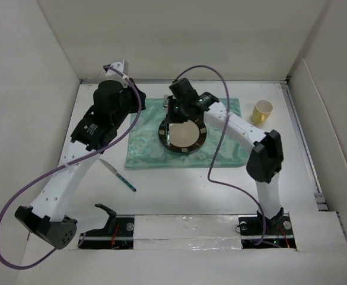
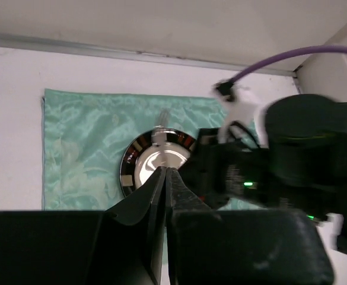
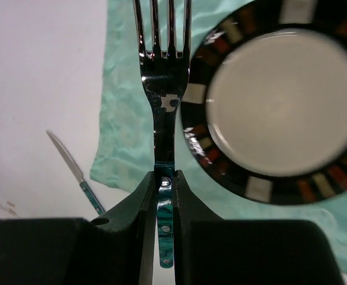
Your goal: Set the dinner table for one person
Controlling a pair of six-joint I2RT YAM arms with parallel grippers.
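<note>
My right gripper [image 3: 164, 176] is shut on the teal handle of a steel fork [image 3: 164, 77]. It holds the fork over the mint-green mat [image 3: 126, 136], above the left side of the dark-rimmed plate [image 3: 280, 101]. In the top view the right gripper [image 1: 173, 108] hangs at the plate's [image 1: 183, 133] far left edge. My left gripper [image 2: 164, 170] is shut and empty, raised over the mat's [image 1: 146, 142] far left corner [image 1: 129, 92], its tips pointing toward the plate's rim [image 2: 129, 163]. The white dinner table [image 1: 179, 190] carries everything.
A teal-handled knife [image 1: 117, 174] lies on the bare table off the mat's near left corner, also in the right wrist view [image 3: 72, 169]. A yellow cup [image 1: 262, 111] stands right of the mat. White panels wall in the table.
</note>
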